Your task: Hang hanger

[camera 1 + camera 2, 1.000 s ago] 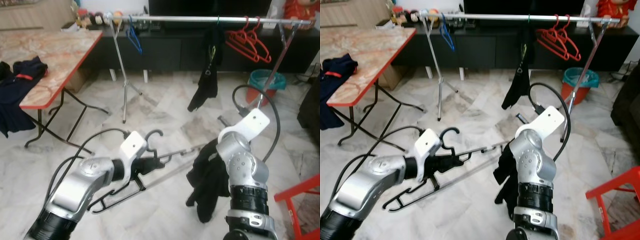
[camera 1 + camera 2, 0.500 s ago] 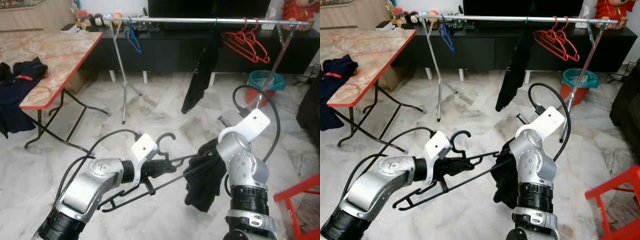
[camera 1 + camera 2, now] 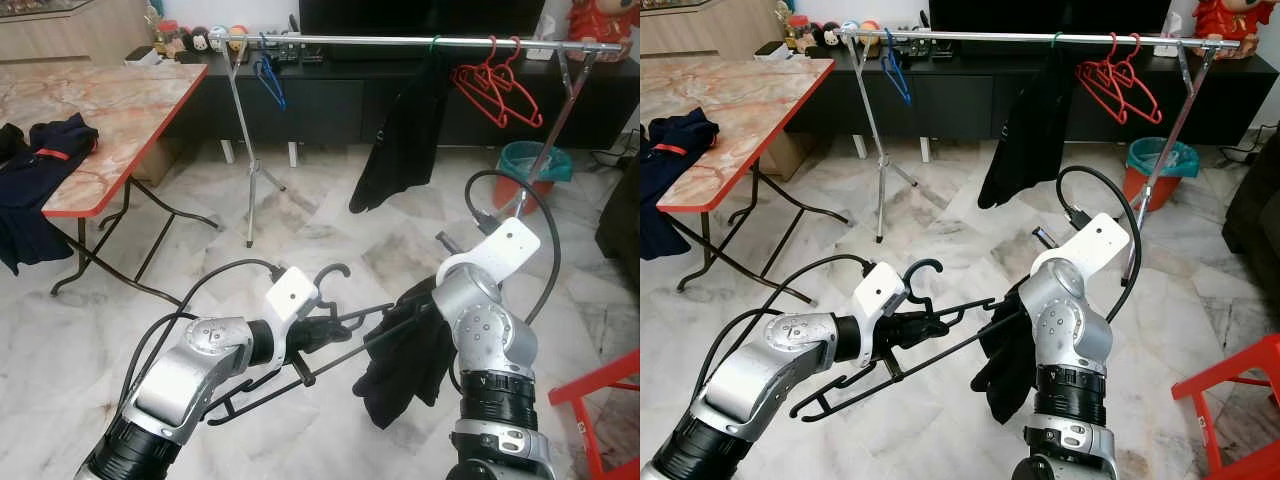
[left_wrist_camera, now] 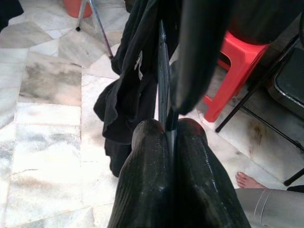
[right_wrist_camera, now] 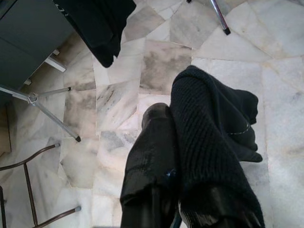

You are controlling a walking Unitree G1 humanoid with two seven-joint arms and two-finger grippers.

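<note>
Right now my left gripper (image 3: 925, 328) pinches the hanger (image 3: 902, 352) and my right gripper (image 5: 173, 142) clamps the garment (image 3: 1008, 362), which I fear could slide off.

We are counting one black hanger (image 3: 300, 365) in hand, two red hangers (image 3: 497, 82), one blue hanger (image 3: 267, 75).

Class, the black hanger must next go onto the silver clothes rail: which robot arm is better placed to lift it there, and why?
Left. The left gripper is shut on the black hanger just below its hook, while the right gripper clamps the black knitted garment draped on it.
</note>
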